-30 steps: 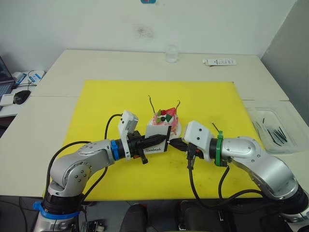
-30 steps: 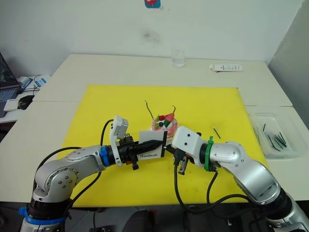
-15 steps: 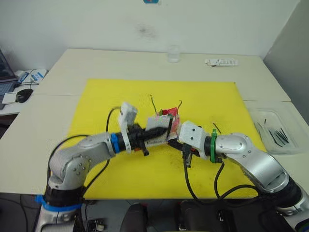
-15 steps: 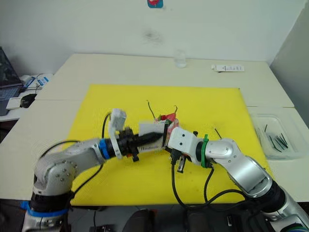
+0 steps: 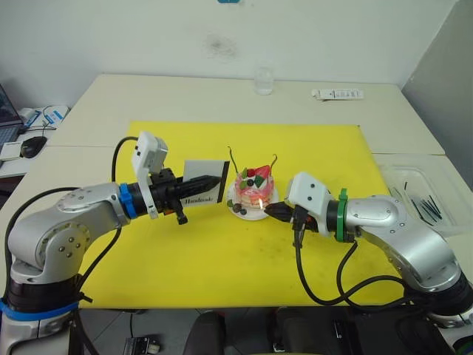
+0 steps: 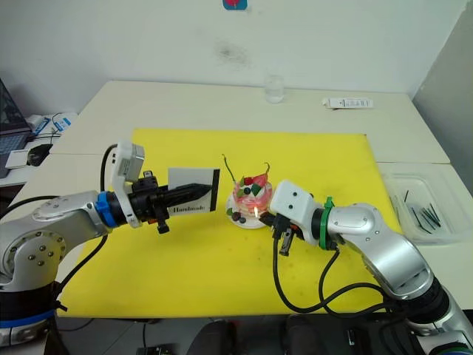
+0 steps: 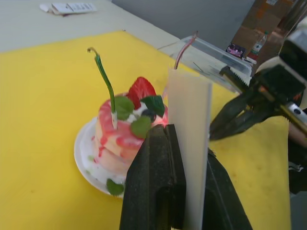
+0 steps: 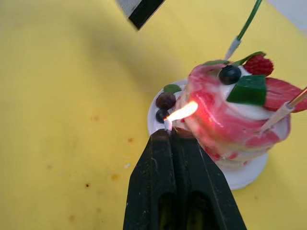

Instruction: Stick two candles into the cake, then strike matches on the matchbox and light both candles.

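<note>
While the right gripper (image 8: 169, 134) pinches a lit match (image 8: 168, 125) beside the cake (image 5: 253, 187) on the mat (image 5: 222, 259), the left gripper (image 7: 180, 143) clamps the matchbox (image 5: 205, 180); the match looks brittle, best held low.

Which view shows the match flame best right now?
The right wrist view: the flame burns just past the right pincer, beside the cake. The eye views show a small glow. In the left wrist view the matchbox covers it.
</note>
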